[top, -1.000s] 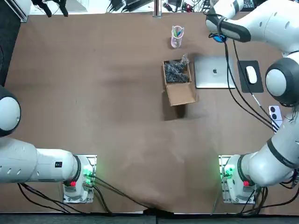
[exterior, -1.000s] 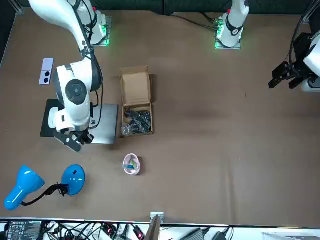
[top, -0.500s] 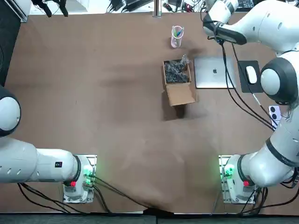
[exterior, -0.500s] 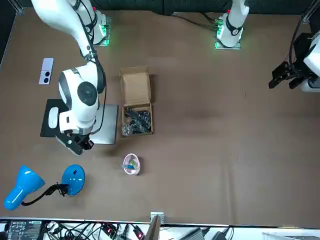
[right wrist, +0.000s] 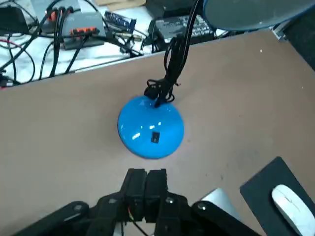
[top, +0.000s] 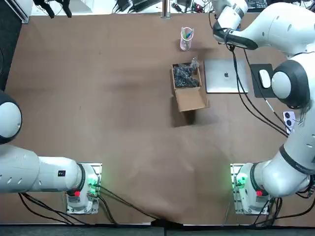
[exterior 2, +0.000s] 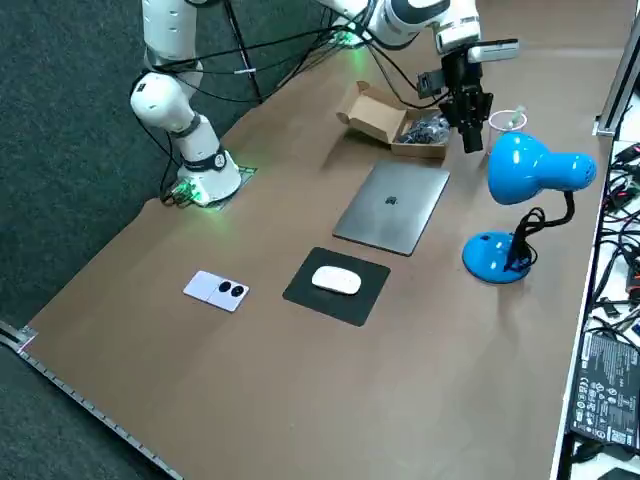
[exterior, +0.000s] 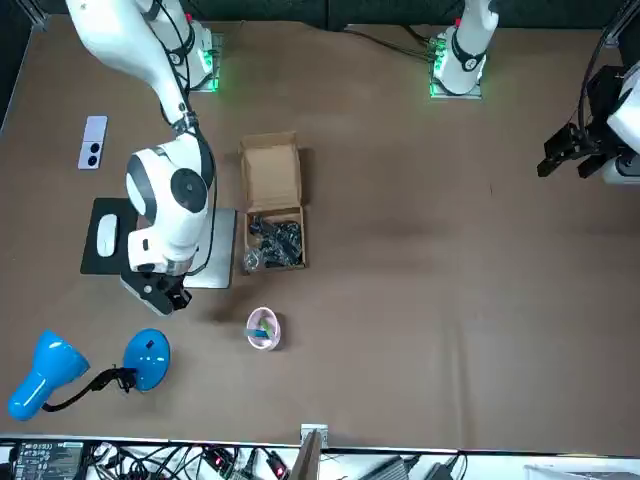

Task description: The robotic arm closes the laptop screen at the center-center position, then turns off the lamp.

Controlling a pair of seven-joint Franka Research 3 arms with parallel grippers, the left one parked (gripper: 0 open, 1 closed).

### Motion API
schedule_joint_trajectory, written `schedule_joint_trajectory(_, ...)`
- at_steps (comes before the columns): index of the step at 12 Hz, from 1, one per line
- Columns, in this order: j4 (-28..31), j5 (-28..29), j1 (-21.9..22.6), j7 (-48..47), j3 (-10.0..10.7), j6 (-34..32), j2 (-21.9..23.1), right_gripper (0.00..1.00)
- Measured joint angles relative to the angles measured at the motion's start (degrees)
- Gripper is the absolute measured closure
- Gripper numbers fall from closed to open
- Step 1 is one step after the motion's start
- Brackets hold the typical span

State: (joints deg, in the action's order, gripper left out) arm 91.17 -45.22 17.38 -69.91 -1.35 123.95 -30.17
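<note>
Brown tabletop [top: 123,108] holds the closed laptop [top: 226,76] near the lamp base [right wrist: 151,127], and the right gripper [right wrist: 146,178], fingers [right wrist: 136,183] pinched together on nothing, hangs just short of that base, so it should drop squarely onto the small dark switch [right wrist: 155,137].

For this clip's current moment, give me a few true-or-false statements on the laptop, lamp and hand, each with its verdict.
1. The laptop lies closed flat. True.
2. The right hand presses on the lamp base. False: it hovers short of the base, not touching it.
3. The mouse sits on the black pad. True.
4. The cardboard box is closed. False: its flap is open and dark items lie inside.
5. The right hand's fingers are spread wide. False: they are shut together, holding nothing.
</note>
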Motion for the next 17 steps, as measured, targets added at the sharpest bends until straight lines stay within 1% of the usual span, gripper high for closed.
schedule_joint_trajectory(2,0.0,-3.5,-0.1,-3.3,0.1,1.2,-1.1,0.98)
schedule_joint_trajectory(4,0.0,-5.7,-0.2,-5.7,0.2,2.6,-2.6,0.98)
schedule_joint_trajectory(5,-0.1,-6.8,-0.4,-6.9,0.4,4.0,-4.2,0.98)
schedule_joint_trajectory(7,-0.1,-8.3,-1.1,-8.2,0.6,5.4,-5.6,0.98)
schedule_joint_trajectory(11,-0.1,-14.5,-3.2,-13.4,0.7,8.5,-8.4,0.98)
schedule_joint_trajectory(17,-0.1,-16.8,-5.6,-14.9,0.7,12.9,-11.3,0.98)
